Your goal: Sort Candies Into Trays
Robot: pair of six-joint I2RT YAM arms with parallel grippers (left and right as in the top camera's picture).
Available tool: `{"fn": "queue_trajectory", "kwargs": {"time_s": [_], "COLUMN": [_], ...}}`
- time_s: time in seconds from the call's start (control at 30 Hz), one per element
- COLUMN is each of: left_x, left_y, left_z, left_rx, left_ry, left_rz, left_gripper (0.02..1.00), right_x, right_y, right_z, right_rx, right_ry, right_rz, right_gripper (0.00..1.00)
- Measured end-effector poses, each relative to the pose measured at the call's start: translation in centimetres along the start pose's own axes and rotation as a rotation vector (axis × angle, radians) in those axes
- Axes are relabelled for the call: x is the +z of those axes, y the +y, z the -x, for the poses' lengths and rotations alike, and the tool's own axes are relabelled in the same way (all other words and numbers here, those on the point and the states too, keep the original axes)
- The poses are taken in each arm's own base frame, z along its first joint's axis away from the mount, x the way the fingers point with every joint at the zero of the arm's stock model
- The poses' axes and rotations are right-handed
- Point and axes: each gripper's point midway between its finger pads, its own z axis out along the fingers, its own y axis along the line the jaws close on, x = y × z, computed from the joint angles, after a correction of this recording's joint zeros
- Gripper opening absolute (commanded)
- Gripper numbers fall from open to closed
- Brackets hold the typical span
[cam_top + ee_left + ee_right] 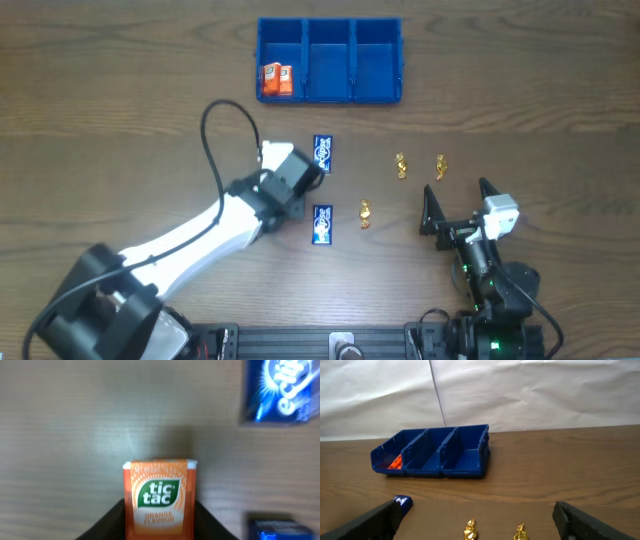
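Observation:
A small orange candy box (pixel 160 502) stands upright between my left gripper's dark fingers (pixel 107 524), which are shut on it just above the wood. My left gripper (pixel 306 178) sits to the left of two blue candy packs (pixel 322 153) (pixel 322 224). Three gold-wrapped candies (pixel 400 165) (pixel 440 165) (pixel 366 213) lie to the right of the packs. The blue three-compartment tray (pixel 330 98) stands at the back, with two orange boxes (pixel 275 80) in its left compartment. My right gripper (pixel 457 192) rests open near the front right, holding nothing.
The tray's middle (pixel 330 55) and right (pixel 378 55) compartments hold nothing. A black cable (pixel 215 125) loops off the left arm. A white sheet (pixel 520 390) hangs behind the table's far edge.

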Motion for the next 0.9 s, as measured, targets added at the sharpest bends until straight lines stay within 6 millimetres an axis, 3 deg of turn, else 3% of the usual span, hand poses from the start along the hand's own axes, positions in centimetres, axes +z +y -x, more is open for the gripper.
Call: {"fn": "queue_trajectory", "kwargs": {"time_s": [0.07,0.13,0.17,0.27,0.33,0.4,0.47,0.57,0.67,0.73,0.9], "left_x": [-3.1,-7.9,-10.5,-16.1,-17.2,-16.1,-12.6,-5.8,-1.3,0.1,0.3], "left_y": [-0.9,-1.9,-2.1,-1.3,-0.5,0.5,1.2,2.0,2.6,2.6,1.8], "left_z": [4.3,10.7,14.1,21.2,23.9,26.9,28.3,27.9,26.8,26.7,26.7], "left_rx": [-0.009,-0.032,-0.051,-0.085,-0.100,-0.107,-0.106,-0.093,-0.092,-0.097,-0.092], "left_ry": [-0.088,-0.226,-0.308,-0.479,-0.530,-0.539,-0.492,-0.369,-0.278,-0.255,-0.253], "left_rz": [-0.014,-0.055,-0.077,-0.098,-0.083,-0.047,-0.018,0.000,-0.010,-0.027,-0.065], "left_gripper": [0.297,0.294,0.297,0.299,0.303,0.305,0.314,0.318,0.318,0.321,0.321], "right_x": [0.0,0.0,0.0,0.0,0.0,0.0,0.0,0.0,0.0,0.0,0.0], "right_y": [0.0,0.0,0.0,0.0,0.0,0.0,0.0,0.0,0.0,0.0,0.0], "right_z": [0.0,0.0,0.0,0.0,0.0,0.0,0.0,0.0,0.0,0.0,0.0], "right_rx": [0.000,0.000,0.000,0.000,0.000,0.000,0.000,0.000,0.000,0.000,0.000], "right_ry": [0.000,0.000,0.000,0.000,0.000,0.000,0.000,0.000,0.000,0.000,0.000], "right_rz": [0.000,0.000,0.000,0.000,0.000,0.000,0.000,0.000,0.000,0.000,0.000], "right_gripper": [0.998,0.998,1.000,0.998,0.998,1.000,0.998,0.998,1.000,0.998,0.998]}}
